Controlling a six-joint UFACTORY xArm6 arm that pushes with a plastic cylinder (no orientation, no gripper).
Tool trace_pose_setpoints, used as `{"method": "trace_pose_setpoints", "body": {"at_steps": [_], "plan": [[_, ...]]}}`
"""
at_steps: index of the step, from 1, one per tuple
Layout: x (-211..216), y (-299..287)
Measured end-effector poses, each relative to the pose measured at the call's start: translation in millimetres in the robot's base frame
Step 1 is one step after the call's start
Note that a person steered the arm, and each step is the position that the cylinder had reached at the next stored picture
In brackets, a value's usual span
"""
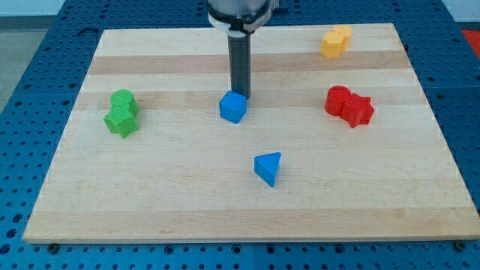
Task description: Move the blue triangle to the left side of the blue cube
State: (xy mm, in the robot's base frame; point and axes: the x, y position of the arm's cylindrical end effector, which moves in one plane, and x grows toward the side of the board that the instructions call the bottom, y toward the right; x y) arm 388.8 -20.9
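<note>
The blue triangle [268, 167] lies on the wooden board [150, 195], below centre. The blue cube [233, 107] sits above it and a little to the view's left, near the board's middle. My tip [241, 97] comes down from the view's top and ends just behind the cube's upper right edge, touching or almost touching it. The triangle is well apart from my tip, lower and to the view's right.
Two green blocks [121, 112] stand together at the view's left. Two red blocks [349, 106] stand together at the right. Two yellow blocks [336, 40] sit at the top right. A blue perforated table surrounds the board.
</note>
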Motion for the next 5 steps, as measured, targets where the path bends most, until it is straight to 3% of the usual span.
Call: {"method": "trace_pose_setpoints", "body": {"at_steps": [1, 3, 5], "plan": [[7, 3], [27, 64], [68, 67]]}}
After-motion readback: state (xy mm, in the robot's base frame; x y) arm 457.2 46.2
